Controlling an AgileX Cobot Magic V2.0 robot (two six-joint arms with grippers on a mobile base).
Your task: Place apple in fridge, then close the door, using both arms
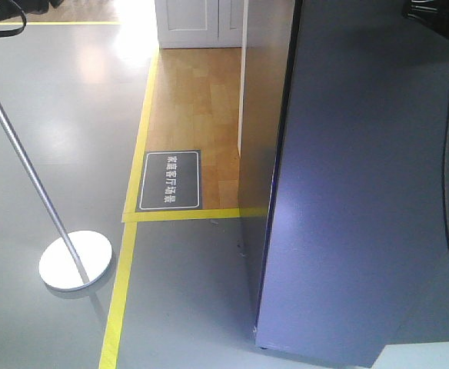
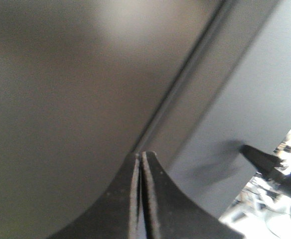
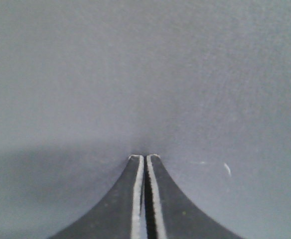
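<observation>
My left jaws [image 2: 141,154] are sitting pressed together with nothing between them, tips right at a dark seam on the fridge [image 1: 363,192], where 2 dark grey panels are meeting. My right jaws [image 3: 145,157] are likewise together and empty, tips touching or nearly touching the door [image 3: 145,74], a flat, matte blue-grey surface filling that whole view, with a small pale scuff to the right of the tips. From the front camera the fridge is showing as a tall dark grey slab standing on the grey floor [image 1: 55,138], beside yellow floor tape [image 1: 121,300]. The apple is showing nowhere in my views.
</observation>
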